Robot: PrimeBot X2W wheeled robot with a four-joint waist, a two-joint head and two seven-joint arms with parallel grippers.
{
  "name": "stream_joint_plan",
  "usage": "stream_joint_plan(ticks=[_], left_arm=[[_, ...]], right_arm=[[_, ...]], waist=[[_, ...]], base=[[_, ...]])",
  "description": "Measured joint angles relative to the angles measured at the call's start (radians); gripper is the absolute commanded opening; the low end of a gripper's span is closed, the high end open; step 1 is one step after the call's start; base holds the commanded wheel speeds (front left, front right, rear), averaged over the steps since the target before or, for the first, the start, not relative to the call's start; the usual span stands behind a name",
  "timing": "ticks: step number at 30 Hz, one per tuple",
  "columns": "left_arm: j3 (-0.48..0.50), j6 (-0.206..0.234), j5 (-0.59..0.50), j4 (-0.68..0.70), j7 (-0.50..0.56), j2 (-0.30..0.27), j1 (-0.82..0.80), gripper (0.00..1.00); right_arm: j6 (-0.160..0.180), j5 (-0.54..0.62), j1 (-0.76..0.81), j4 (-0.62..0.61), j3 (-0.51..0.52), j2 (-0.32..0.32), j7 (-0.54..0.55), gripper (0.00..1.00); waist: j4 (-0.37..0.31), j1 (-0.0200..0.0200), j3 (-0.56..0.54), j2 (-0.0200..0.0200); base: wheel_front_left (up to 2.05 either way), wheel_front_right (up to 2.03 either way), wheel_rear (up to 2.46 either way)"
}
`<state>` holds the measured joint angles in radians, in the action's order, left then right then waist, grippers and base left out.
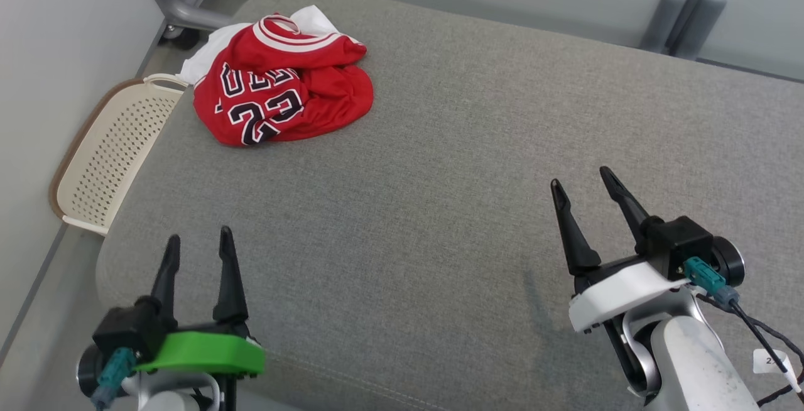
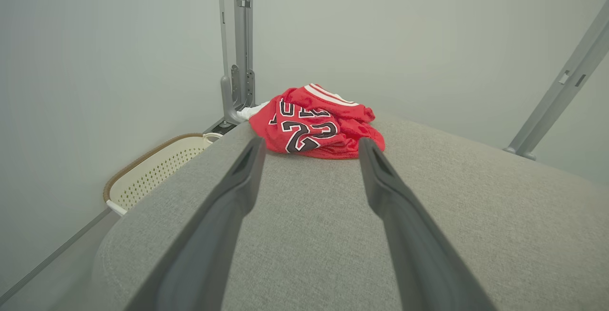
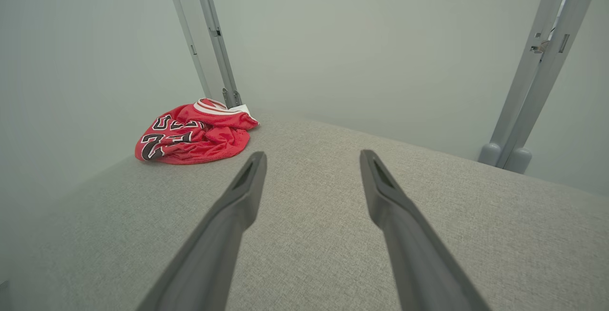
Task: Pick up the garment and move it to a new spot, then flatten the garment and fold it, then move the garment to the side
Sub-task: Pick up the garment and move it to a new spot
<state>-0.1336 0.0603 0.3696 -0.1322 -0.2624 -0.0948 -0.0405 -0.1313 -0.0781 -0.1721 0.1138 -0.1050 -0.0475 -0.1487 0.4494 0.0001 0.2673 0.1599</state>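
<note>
Grey cushion (image 1: 440, 147) bears the red jersey (image 1: 282, 84) far left, straight ahead of the nearer left gripper (image 1: 198, 234). That and the right gripper (image 1: 581, 177) hold jaws apart, empty.

Your left gripper (image 1: 198, 235) sits at seven o'clock in the head view, fingers spread wide, empty, pointing to twelve, while your right gripper (image 1: 581, 176) at four o'clock is just as open and empty, fingers leaning toward eleven.
</note>
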Motion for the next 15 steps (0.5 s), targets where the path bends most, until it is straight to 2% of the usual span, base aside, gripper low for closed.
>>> stream_joint_plan(ticks=[8, 15], left_arm=[[0.035, -0.031, -0.013, -0.009, 0.044, -0.099, -0.227, 1.00], [0.046, -0.090, -0.017, -0.105, 0.179, -0.214, -0.491, 1.00]], right_arm=[[0.000, 0.039, -0.067, -0.046, 0.002, 0.000, 0.016, 1.00], [0.000, 0.060, -0.155, -0.086, -0.017, 0.000, 0.025, 1.00]], waist=[[-0.027, 0.0000, 0.078, 0.0000], [-0.081, 0.0001, 0.164, -0.0001]], base=[[0.00, 0.00, 0.00], [0.00, 0.00, 0.00]])
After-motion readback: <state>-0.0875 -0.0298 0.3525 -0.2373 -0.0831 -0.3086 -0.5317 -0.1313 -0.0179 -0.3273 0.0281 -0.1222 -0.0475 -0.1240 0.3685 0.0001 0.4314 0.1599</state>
